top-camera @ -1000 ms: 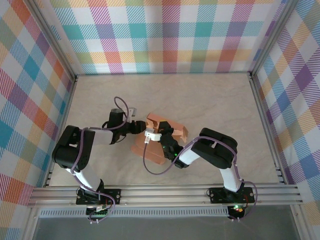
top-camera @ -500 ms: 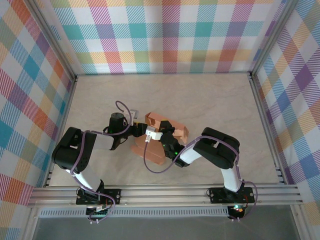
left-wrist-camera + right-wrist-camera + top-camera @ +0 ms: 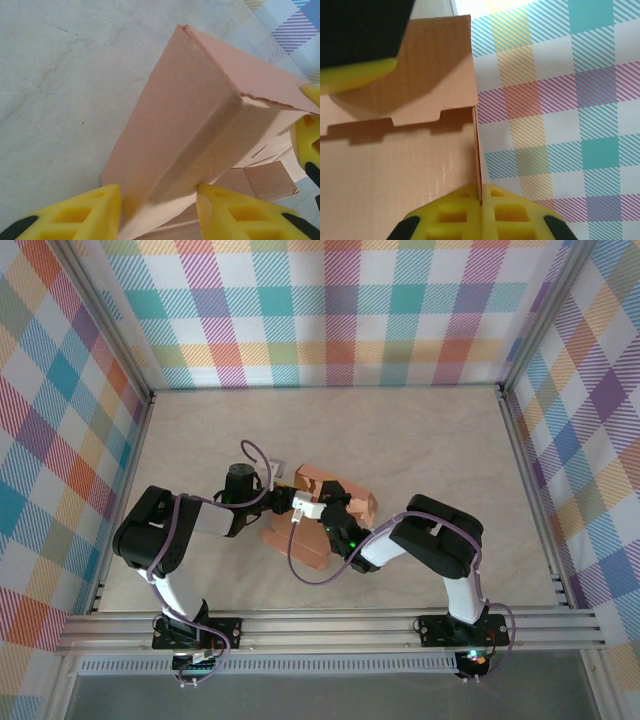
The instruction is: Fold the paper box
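The paper box (image 3: 303,543) is salmon-orange card, partly folded, lying mid-table between both arms. In the left wrist view one raised, doubled-over wall of the paper box (image 3: 200,115) runs away from the camera. My left gripper (image 3: 159,192) straddles its near end, both yellow fingers (image 3: 235,210) against the card. In the top view my left gripper (image 3: 282,502) is at the box's left side. My right gripper (image 3: 481,192) is shut on the thin upright edge of a wall of the paper box (image 3: 395,170). A notched flap stands beyond it. My right gripper (image 3: 335,512) is at the box's middle.
Checked cloth walls (image 3: 340,310) and aluminium rails (image 3: 330,625) fence in the pale marble table (image 3: 420,440). Bare tabletop lies behind and to the right of the box. The two grippers work within a few centimetres of each other.
My left gripper has slid right onto the box's left wall and its jaws have narrowed around the fold. The right gripper has kept its pinch and barely moved.
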Robot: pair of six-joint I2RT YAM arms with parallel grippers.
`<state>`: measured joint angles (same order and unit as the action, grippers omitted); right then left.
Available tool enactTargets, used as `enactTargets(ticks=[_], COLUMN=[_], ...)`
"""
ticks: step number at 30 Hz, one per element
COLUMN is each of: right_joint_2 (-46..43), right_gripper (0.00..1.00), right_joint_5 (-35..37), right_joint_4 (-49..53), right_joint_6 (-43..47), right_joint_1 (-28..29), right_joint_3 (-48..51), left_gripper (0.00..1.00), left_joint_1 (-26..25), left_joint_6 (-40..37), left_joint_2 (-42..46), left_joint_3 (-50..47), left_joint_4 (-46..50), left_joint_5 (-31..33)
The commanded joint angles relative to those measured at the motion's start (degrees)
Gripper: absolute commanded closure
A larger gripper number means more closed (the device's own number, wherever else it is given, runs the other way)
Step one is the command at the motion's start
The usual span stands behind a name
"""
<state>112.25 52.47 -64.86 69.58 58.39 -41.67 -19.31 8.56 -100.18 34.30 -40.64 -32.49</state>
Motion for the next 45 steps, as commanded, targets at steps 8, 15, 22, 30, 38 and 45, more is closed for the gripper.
enactTargets(ticks=[8,15,22,30,38,45], right_joint_2=[-1.48,-2.12,-1.69,1.96,3.36,7.37], right_gripper=[1.0,1.0,1.0,1.0,1.0,1.0], right_joint_5=[-1.31,-1.49,-1.32,0.22,0.97,1.78], right_joint_4=[3.15,6.26,7.23,-0.53,-2.55,-8.66], right_joint_6=[-2.69,-4.25,-4.22,1.48,3.6,7.85], right_joint_1=[0.32,1.12,2.12,2.67,3.33,3.57], right_joint_3=[0.14,-0.11,-0.25,-0.91,-1.67,-1.23], left_gripper=[0.68,0.69,0.69,0.8,0.75,0.74], left_joint_1=[-1.26,-1.78,-2.55,-3.63,-4.86,-4.94], left_joint_6=[-1.31,-1.09,-1.09,0.03,0.53,2.42], left_joint_2=[-3.48,-4.98,-5.77,-6.17,-6.48,-7.96], left_joint_3=[2.52,3.39,3.76,3.83,3.04,1.64], left_joint_4=[-1.18,-1.02,-0.43,-1.16,-2.06,-5.64], left_joint_5=[0.47,1.44,3.67,5.64,9.03,10.55])
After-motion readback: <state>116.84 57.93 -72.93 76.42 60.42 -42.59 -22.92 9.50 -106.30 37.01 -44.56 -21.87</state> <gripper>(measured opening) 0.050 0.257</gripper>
